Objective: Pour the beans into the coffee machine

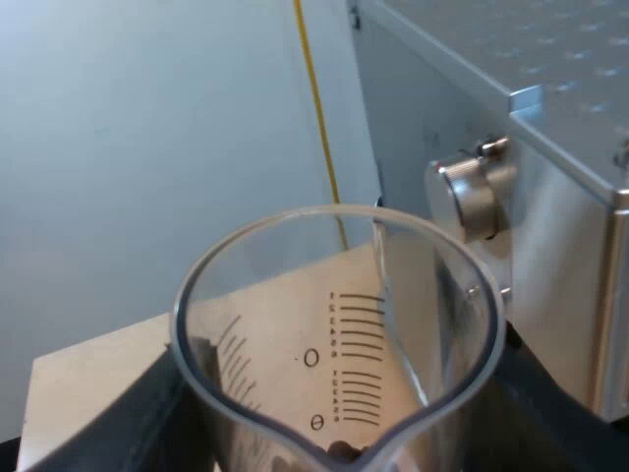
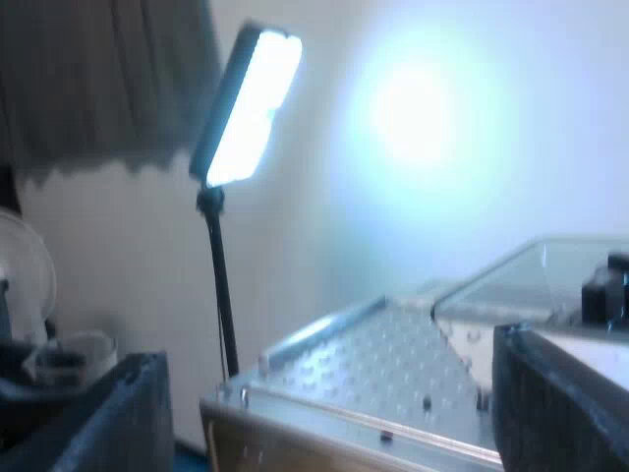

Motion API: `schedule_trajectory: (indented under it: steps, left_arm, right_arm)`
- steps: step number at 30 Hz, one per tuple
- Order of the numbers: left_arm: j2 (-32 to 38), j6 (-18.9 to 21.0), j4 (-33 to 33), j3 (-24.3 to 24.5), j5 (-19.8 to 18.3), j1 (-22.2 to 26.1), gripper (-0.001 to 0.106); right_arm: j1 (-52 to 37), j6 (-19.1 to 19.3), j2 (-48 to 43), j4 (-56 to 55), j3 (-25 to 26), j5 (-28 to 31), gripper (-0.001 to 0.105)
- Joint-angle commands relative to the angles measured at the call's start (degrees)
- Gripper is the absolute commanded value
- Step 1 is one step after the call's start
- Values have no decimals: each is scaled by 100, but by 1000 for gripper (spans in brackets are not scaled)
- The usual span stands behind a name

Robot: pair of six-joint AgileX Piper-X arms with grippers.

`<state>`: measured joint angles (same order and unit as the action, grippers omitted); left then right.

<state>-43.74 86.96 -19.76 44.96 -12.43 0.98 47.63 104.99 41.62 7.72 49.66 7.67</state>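
A: Biggest thing first?
B: Machine (image 1: 560,128), steel side and dimpled top, close beside my left gripper (image 1: 334,433). A lit lamp (image 2: 246,98) on a stand is beyond it.
A: Hopper?
B: Clear hopper (image 2: 536,280) on the machine's top, near my right gripper (image 2: 329,413).
A: Glass?
B: Glass (image 1: 339,334) clamped between my left fingers (image 1: 108,423), spout toward the camera, next to the machine's side, below its top edge. Beans inside: can't tell, just a dark speck low down.
A: Right gripper?
B: Fingers spread wide, nothing between them.
A: Smallest?
B: Round metal knob (image 1: 472,192) on the machine's side, just past the glass rim.
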Motion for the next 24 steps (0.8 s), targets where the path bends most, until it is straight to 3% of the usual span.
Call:
schedule_trajectory:
  steps: [1, 5, 14, 15, 24]
  left_arm:
    - [45, -362, -183, 224, 206, -221, 40]
    - [45, -606, -318, 453, 457, -466, 40]
    - [14, -610, -318, 825, 541, -632, 40]
    - [-85, -610, -405, 1175, 541, -630, 40]
    - [-648, -610, -992, 2121, 554, -779, 40]
  right_arm:
    - [8, 181, -27, 496, 59, 280, 68]
    - [8, 181, -27, 525, 59, 464, 68]
    - [8, 181, -27, 525, 59, 697, 68]
    - [8, 181, -27, 536, 59, 715, 68]
    - [8, 181, -27, 580, 59, 715, 68]
